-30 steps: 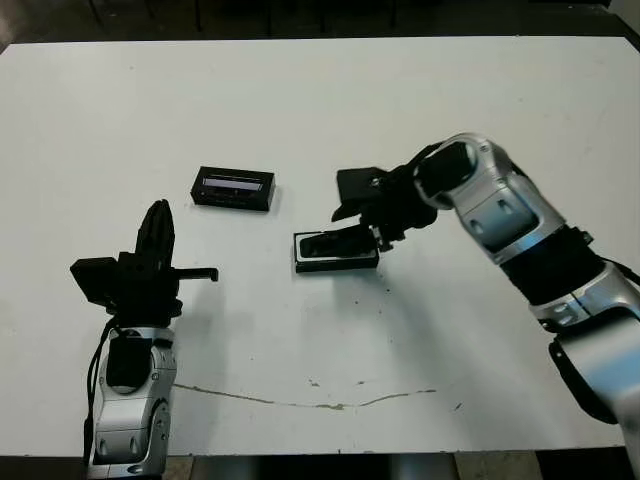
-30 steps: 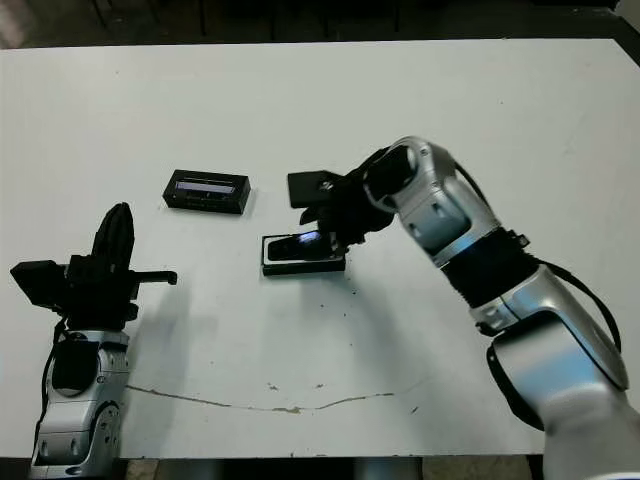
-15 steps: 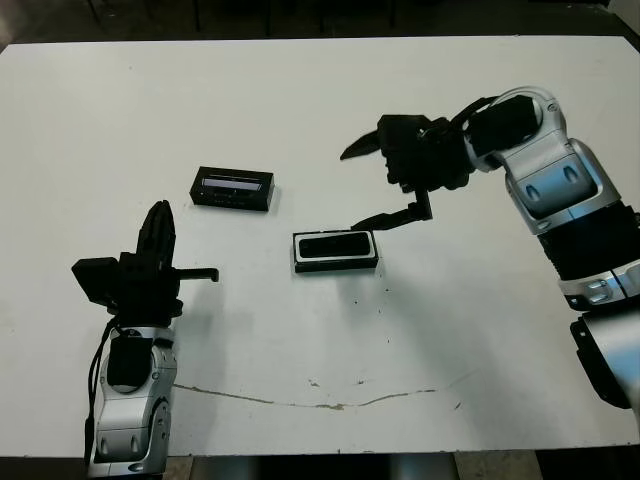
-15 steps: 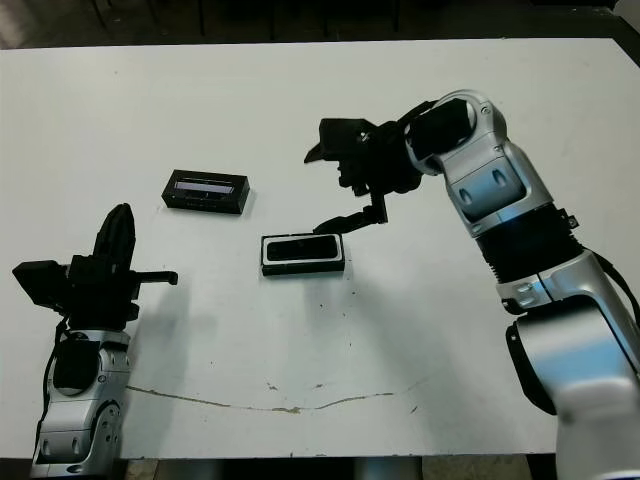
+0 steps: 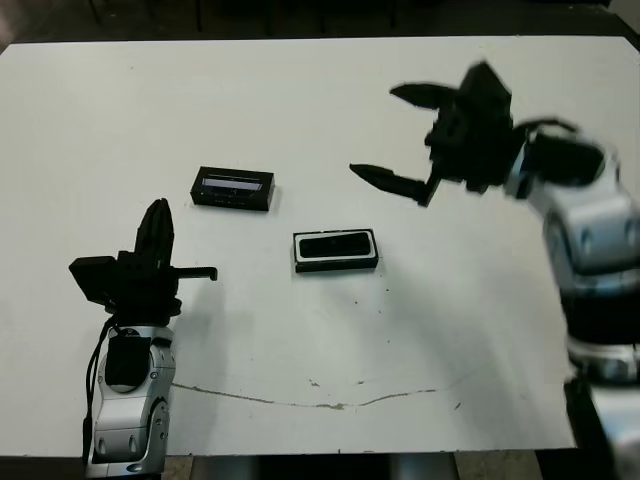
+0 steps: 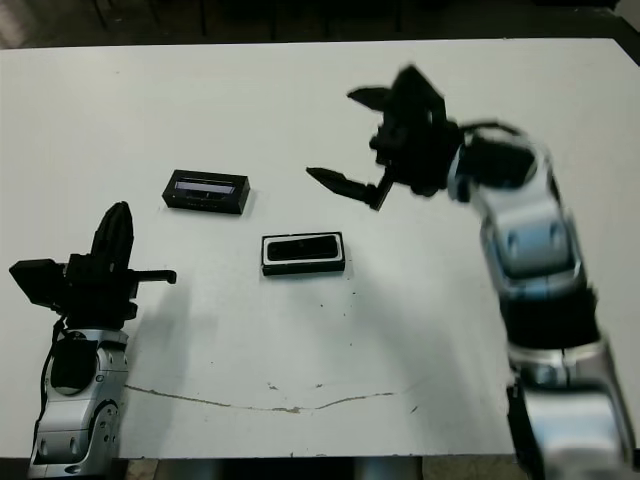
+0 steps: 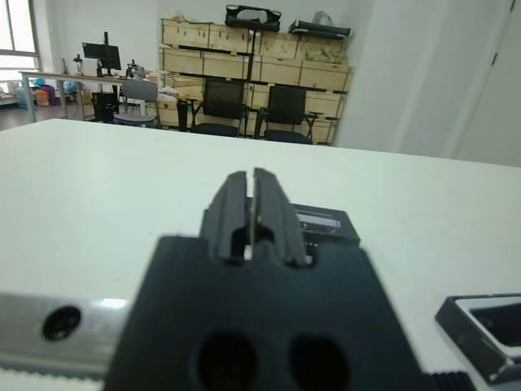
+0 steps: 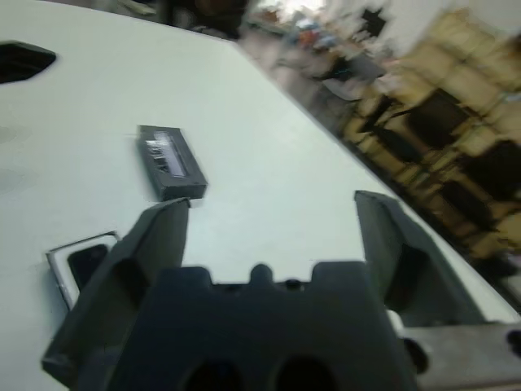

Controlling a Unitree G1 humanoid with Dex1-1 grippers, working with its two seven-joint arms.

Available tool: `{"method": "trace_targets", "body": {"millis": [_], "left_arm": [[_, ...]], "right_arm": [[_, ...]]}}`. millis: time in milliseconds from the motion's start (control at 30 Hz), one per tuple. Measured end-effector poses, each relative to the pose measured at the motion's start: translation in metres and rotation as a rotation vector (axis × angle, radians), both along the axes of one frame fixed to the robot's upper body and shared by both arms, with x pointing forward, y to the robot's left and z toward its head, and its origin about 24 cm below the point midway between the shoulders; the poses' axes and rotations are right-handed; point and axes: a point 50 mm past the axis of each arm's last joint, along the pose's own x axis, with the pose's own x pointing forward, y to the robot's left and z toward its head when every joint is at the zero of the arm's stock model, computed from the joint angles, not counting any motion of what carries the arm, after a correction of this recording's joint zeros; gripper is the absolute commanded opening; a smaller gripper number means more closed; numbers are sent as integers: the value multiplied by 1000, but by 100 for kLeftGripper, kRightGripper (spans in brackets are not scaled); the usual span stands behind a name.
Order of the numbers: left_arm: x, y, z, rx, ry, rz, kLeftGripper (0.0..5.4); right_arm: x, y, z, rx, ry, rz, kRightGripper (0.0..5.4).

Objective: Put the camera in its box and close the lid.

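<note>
A: Black camera (image 5: pixel 335 246) seated inside box (image 5: pixel 336 263), near middle of white table (image 5: pixel 320 100). White lining visible as a thin border around it. First half of task judged complete.

B: Confirmed. Location of lid?

A: Lid (image 5: pixel 233 188) flat on table, toward left edge from box and a little nearer far edge, apart from it. Pale window strip facing up. Not touched by either gripper.

B: State of right gripper?

A: Right gripper (image 5: pixel 410 140) raised above table, beyond box toward far right corner. Fingers spread wide, holding nothing. Blurred in head views. Box and lid both visible past its fingers in right wrist view.

B: State of left gripper?

A: Left gripper (image 5: pixel 157 222) parked near front left corner, fingers pressed together, empty. Pointing toward lid; lid visible just past fingertips in left wrist view.

B: Step in hand?

A: Judged as changeover from placing camera to fetching lid.

B: Requirements for next move?

A: Pick up lid by its long sides, with fingers spread first. Left gripper closer to it, so likely the better candidate, though fingers need opening beforehand. Then carry across to box, align long edges with box walls, lower flat, press down evenly. Risk: shallow box likely to slide on smooth table if pressed off-centre.
</note>
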Motion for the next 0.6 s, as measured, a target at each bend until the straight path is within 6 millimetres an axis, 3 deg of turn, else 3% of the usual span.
{"method": "trace_targets", "body": {"millis": [267, 600], "left_arm": [[0, 1, 0, 2, 1, 2, 0], [0, 2, 0, 4, 5, -2, 0]], "right_arm": [[-27, 12, -41, -61, -160, -49, 257], [-29, 24, -67, -99, -141, -106, 74]]}}
